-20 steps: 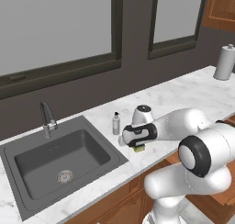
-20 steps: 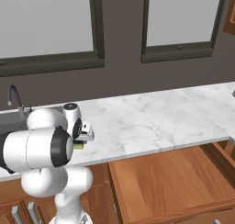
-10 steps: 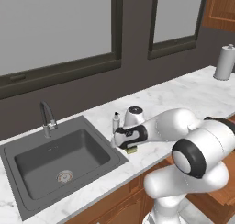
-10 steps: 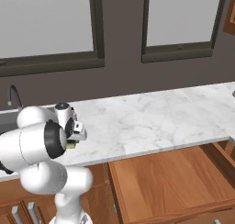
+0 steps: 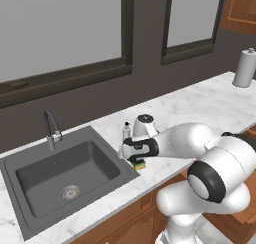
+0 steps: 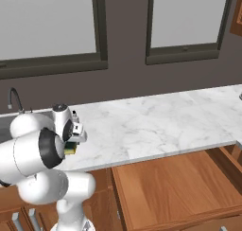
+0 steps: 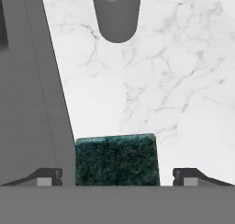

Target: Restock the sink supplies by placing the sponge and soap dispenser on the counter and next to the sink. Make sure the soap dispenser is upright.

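Just released: fingers [image 7: 117, 177] spread clear of sponge [image 7: 117, 159], set on counter [image 7: 183, 81] beside sink [image 5: 65, 175], near upright soap dispenser [image 5: 126, 132].

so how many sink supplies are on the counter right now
2: the sponge at the sink's right edge, between the open tool's tips, and the soap dispenser upright just behind it. Others may be hidden behind the arm.

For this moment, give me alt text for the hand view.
A sponge, green side up, lies on the white marble counter between the open gripper fingertips, beside the dark sink edge. The grey soap dispenser stands just beyond.
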Available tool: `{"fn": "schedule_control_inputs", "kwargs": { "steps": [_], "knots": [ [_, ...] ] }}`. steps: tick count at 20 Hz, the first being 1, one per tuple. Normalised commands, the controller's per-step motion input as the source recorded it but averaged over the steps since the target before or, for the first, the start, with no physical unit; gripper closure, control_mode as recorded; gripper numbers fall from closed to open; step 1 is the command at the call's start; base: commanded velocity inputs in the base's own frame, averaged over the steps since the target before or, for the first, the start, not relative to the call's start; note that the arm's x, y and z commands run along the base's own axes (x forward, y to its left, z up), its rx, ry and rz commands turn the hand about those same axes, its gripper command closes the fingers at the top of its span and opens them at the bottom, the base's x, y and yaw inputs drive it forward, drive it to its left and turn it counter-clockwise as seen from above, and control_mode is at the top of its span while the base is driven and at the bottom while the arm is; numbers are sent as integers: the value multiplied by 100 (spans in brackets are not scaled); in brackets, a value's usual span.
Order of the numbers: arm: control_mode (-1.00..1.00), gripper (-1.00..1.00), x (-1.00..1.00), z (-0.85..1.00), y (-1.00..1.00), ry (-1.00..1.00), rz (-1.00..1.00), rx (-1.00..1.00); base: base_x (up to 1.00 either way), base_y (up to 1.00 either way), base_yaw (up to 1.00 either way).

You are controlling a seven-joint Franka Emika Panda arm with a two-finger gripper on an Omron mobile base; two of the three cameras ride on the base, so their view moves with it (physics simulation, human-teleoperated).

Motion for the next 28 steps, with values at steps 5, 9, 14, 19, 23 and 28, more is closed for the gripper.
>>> {"fn": "schedule_control_inputs", "kwargs": {
  "steps": [5,9,14,19,23,28],
  "knots": [
    [-100,-100,-26,64,0,-7,0,0,0,0,0],
    [-100,-100,-55,56,0,-9,0,0,0,0,0],
    [-100,-100,-82,41,-20,-13,0,0,0,0,0],
    [-100,-100,-69,29,-51,-16,0,1,0,0,0],
    [-100,-100,-57,48,-73,-19,-1,2,0,0,0],
    [-100,-100,-58,50,-85,-18,-2,4,0,0,0]
  ]
}}
